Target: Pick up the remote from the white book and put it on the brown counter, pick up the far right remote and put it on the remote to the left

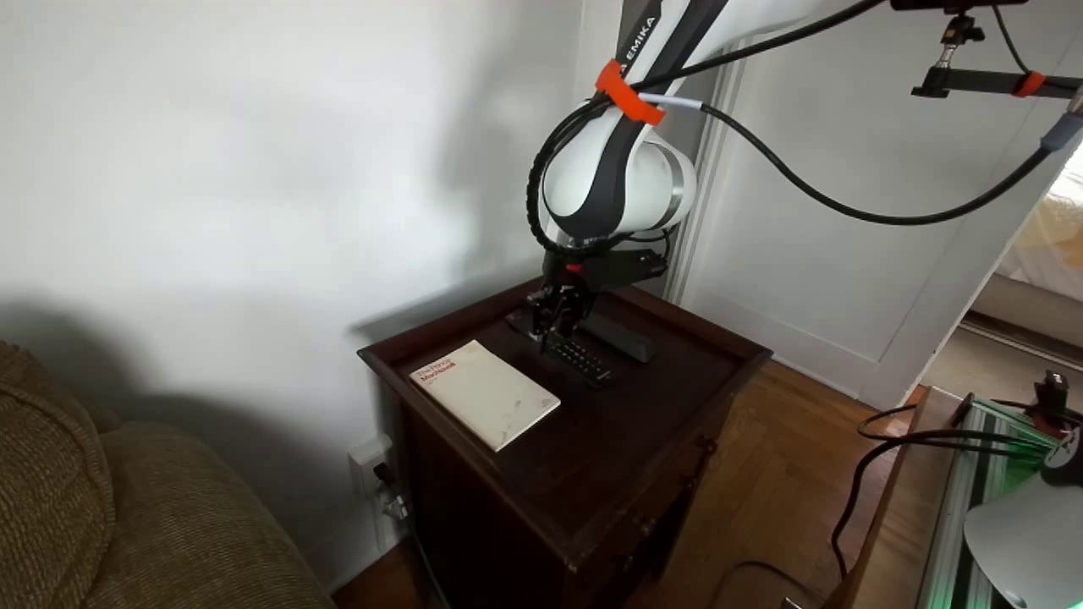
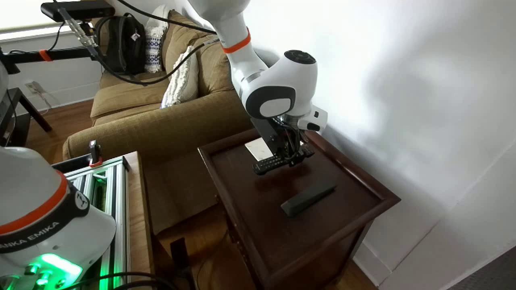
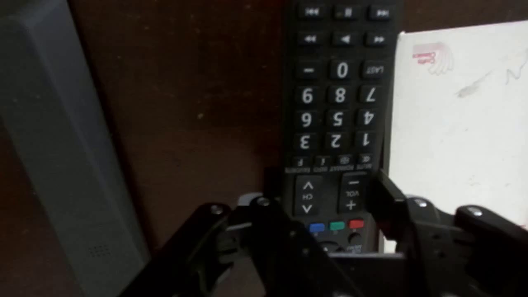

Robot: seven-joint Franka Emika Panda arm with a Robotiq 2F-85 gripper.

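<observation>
The black-faced button remote (image 1: 582,361) is between the two fingers of my gripper (image 3: 324,196), which press on its long sides. In an exterior view this remote (image 2: 268,165) hangs a little above the brown counter (image 2: 258,205), with a dark reflection below it. The wrist view shows its number buttons (image 3: 338,107); its lower end is hidden by the gripper. The white book (image 1: 484,393) lies flat on the counter beside the held remote. The plain black remote (image 2: 308,198) lies on the counter on the other side; it also shows in the wrist view (image 3: 66,144).
The counter has a raised rim (image 2: 354,169) and stands against a white wall (image 1: 254,211). A brown sofa (image 1: 169,507) is beside the cabinet. The robot's base (image 2: 48,213) stands on a metal frame apart from it. A black cable (image 1: 846,207) hangs from the arm.
</observation>
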